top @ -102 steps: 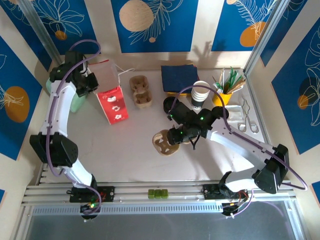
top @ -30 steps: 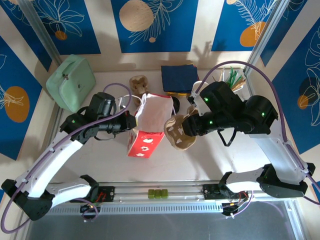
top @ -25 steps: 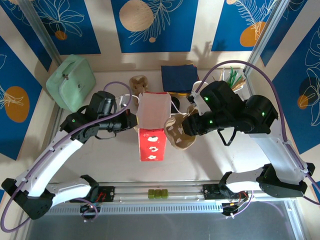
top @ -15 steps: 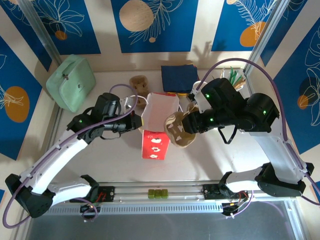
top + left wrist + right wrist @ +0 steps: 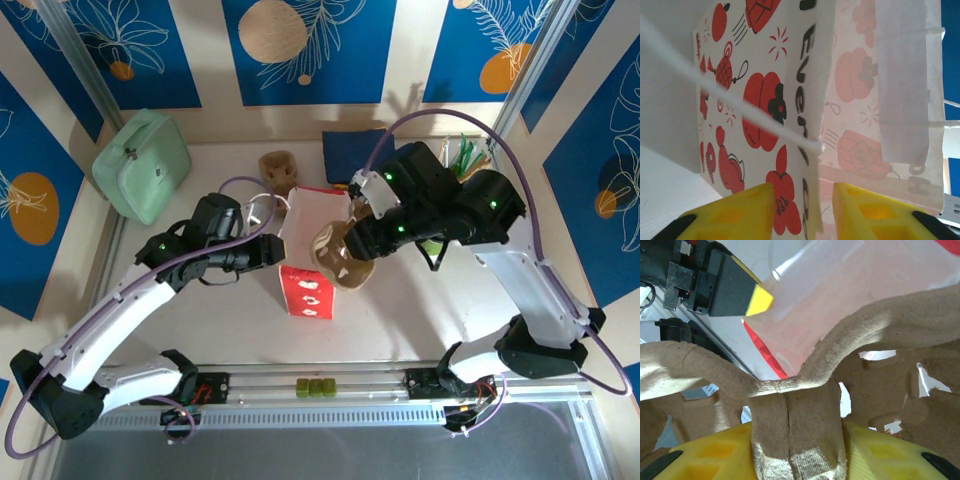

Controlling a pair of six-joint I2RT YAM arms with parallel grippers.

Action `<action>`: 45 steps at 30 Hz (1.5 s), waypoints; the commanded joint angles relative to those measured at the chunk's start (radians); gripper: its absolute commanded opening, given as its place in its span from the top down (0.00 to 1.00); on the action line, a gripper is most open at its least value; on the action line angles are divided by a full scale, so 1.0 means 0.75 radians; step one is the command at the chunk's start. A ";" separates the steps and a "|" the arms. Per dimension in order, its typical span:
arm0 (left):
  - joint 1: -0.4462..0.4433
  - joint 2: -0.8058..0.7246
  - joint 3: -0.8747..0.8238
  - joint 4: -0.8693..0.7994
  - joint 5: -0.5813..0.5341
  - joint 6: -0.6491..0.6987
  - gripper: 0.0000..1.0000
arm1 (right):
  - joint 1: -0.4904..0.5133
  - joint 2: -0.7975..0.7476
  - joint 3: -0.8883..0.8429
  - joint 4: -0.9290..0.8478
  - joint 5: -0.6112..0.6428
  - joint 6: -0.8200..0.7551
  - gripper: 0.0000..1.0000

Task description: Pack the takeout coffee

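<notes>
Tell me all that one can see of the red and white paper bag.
The paper bag stands on the table, mouth open upward. Its paper is white and red with lantern prints; white cord handles hang at the rim. The left tool straddles one wall edge, fingers apart. A cup carrier hangs tilted beside the mouth.

One overhead camera, two wrist close-ups, all meeting at the paper bag.
The top view looks steeply down from above and behind the arm bases, far enough to take in the whole counter. The left wrist view looks out past the left end effector, very near the bag's printed side. The right wrist view looks past the right end effector and the cardboard carrier close before its lens, onto the same bag's pale wall.
</notes>
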 commanded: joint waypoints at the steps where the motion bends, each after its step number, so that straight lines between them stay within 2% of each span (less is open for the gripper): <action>1: -0.007 -0.039 0.080 -0.095 -0.059 0.059 0.59 | -0.028 0.036 0.045 0.080 -0.118 -0.202 0.57; 7: 0.002 -0.111 0.114 -0.146 -0.116 0.064 0.52 | -0.036 0.120 0.068 0.105 -0.095 -0.484 0.56; 17: 0.013 -0.178 0.133 -0.226 -0.174 0.067 0.50 | -0.046 0.256 0.094 0.149 0.347 -0.717 0.55; 24: 0.018 -0.228 0.123 -0.228 -0.205 0.056 0.49 | -0.010 0.335 0.092 0.215 0.538 -0.782 0.55; 35: 0.024 -0.298 0.098 -0.241 -0.262 0.038 0.47 | 0.072 0.459 0.135 0.201 0.583 -0.794 0.55; 45: 0.030 -0.308 0.082 -0.249 -0.276 0.041 0.46 | 0.130 0.472 0.045 0.204 0.547 -0.777 0.55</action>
